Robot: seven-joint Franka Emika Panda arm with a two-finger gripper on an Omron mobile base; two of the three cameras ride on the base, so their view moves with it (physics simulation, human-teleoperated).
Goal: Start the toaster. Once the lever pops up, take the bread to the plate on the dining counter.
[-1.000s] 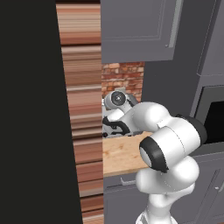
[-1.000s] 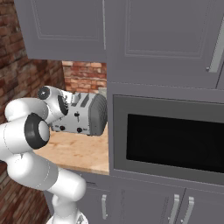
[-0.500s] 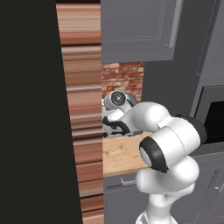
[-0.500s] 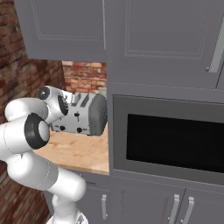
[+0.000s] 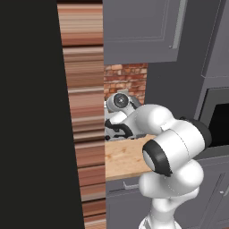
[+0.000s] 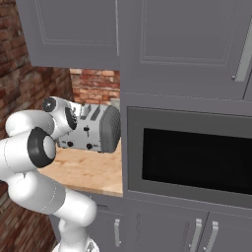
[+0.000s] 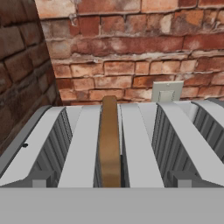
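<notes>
The silver-grey toaster (image 6: 96,130) stands on a wooden countertop (image 6: 88,170) against the brick wall. In the hand view I look down onto the toaster's (image 7: 144,144) top slots from close above its front. One brown slice of bread (image 7: 109,140) stands on edge in the second slot from the left, its crust just above the slot. My gripper (image 6: 74,120) hovers at the toaster's front left corner, above its top. Its jaws are open and nothing sits between them. The plate and the dining counter are out of view.
A black built-in microwave (image 6: 192,160) sits just right of the toaster. Grey upper cabinets (image 6: 74,34) hang low over the nook. Brick walls close the nook at the left and back, with a wall outlet (image 7: 166,92) behind the toaster. A tall dark panel (image 5: 27,112) stands on the left.
</notes>
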